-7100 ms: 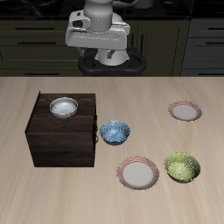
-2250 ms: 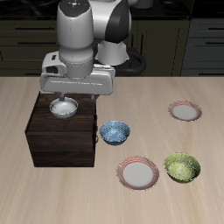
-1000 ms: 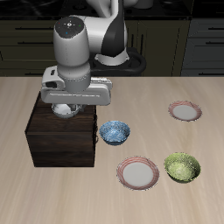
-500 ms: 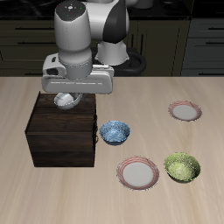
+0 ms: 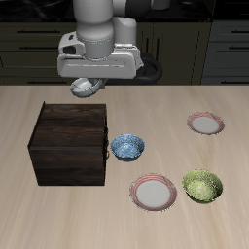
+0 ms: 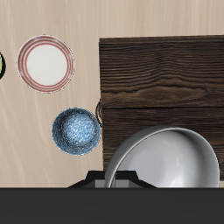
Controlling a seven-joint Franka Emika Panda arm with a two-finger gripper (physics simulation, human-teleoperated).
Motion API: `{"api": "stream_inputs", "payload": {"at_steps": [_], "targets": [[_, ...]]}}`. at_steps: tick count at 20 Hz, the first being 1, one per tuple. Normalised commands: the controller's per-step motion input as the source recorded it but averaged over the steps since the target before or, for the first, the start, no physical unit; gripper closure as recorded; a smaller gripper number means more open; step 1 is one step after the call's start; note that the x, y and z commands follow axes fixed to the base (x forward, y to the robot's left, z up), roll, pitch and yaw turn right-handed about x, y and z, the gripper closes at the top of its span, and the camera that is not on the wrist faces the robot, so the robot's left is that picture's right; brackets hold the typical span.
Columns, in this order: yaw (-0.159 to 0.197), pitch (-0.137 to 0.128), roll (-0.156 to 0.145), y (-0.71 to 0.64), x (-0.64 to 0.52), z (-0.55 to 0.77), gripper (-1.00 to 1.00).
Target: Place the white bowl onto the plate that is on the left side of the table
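- I see the dark wooden box (image 5: 71,143) sitting near one side edge of the worktop (image 5: 39,209), its top bare.
- My jaws (image 5: 86,88) pinch the white bowl (image 5: 85,88) at its rim, I think; it hangs tilted in the air above the box's back edge.
- The blue patterned bowl (image 5: 127,147) sits just beside the box.
- The larger pink-rimmed plate (image 5: 154,192) and green bowl (image 5: 202,186) lie near the front edge.
- The plate (image 5: 205,123) lies farther back, open worktop around it.
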Motion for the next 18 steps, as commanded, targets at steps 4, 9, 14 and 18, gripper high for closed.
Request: {"api": "stream_inputs", "payload": {"at_steps": [4, 9, 14, 18], "targets": [[0.039, -0.057, 0.025, 0.29, -0.43, 0.16, 1.0], [0.022, -0.048, -0.04, 0.17, -0.36, 0.18, 1.0], [0.0, -0.025, -0.018, 0.22, -0.33, 0.08, 1.0], [-0.001, -0.028, -0.021, 0.09, -0.24, 0.02, 1.0]]}}
